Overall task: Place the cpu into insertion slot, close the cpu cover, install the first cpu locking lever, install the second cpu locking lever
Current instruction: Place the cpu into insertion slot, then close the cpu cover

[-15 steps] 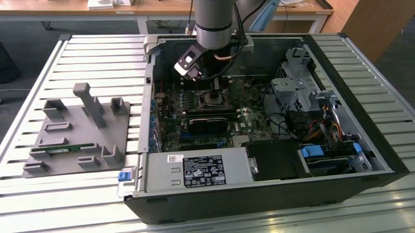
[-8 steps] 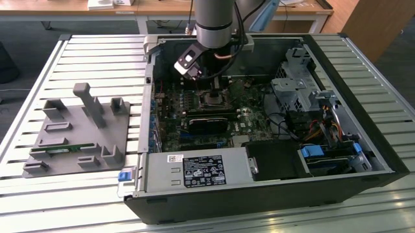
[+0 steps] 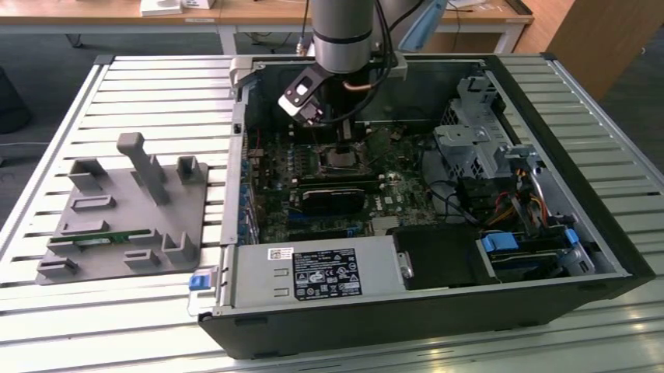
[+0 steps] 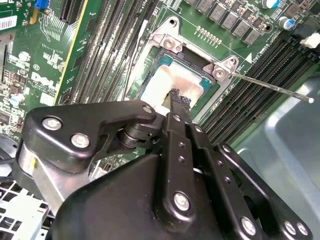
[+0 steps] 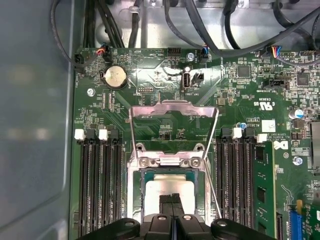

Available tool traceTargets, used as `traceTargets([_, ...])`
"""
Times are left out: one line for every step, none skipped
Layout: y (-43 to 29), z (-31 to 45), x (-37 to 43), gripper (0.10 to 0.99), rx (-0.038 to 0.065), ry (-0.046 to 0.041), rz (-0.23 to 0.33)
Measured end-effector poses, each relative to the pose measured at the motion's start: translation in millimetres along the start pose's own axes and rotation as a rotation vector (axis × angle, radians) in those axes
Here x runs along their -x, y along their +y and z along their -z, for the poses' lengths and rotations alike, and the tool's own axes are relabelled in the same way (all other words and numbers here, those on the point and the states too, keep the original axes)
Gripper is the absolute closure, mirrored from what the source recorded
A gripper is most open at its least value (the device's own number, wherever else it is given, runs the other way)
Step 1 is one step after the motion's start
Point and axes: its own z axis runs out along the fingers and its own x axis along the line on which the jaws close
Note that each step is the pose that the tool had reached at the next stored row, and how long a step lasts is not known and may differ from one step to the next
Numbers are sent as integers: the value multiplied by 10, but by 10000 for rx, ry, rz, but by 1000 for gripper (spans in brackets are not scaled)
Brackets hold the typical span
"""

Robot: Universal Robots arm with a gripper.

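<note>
Fingers (image 4: 176, 120) pressed together, gripping nothing, tips on cpu (image 4: 165, 82), which sits in insertion slot (image 3: 340, 159) w/ cpu cover (image 5: 170, 161) swung up open. Both locking levers (image 5: 212, 145) look unlatched: approx halfway, levers left.

An open black computer case (image 3: 415, 318) was set on the slatted white bench (image 3: 155, 93); a grey moulded fixture (image 3: 124, 225) was laid just beside it.
</note>
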Motion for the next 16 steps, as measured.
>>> traceTargets([1,2,-1,980,2,3,0])
traceTargets([1,3,0,980,2,3,-1])
traceTargets([1,6,0,980,1,1,-1])
traceTargets([1,10,0,980,0,0,-2])
traceTargets([1,15,0,980,-1,-1,-2])
traceTargets([2,21,0,980,0,0,-2])
traceTargets([2,29,0,980,0,0,-2])
traceTargets([3,45,0,980,0,0,-2])
traceTargets([4,49,0,980,1,1,-2])
traceTargets([4,54,0,980,0,1,-3])
traceTargets([5,65,0,980,1,1,-3])
traceTargets([6,79,0,980,1,2,-3])
traceTargets([9,111,0,980,0,0,-3])
traceTargets([10,131,0,980,1,2,-3])
traceTargets([12,150,0,980,1,2,-3])
traceTargets([13,172,1,980,0,2,-4])
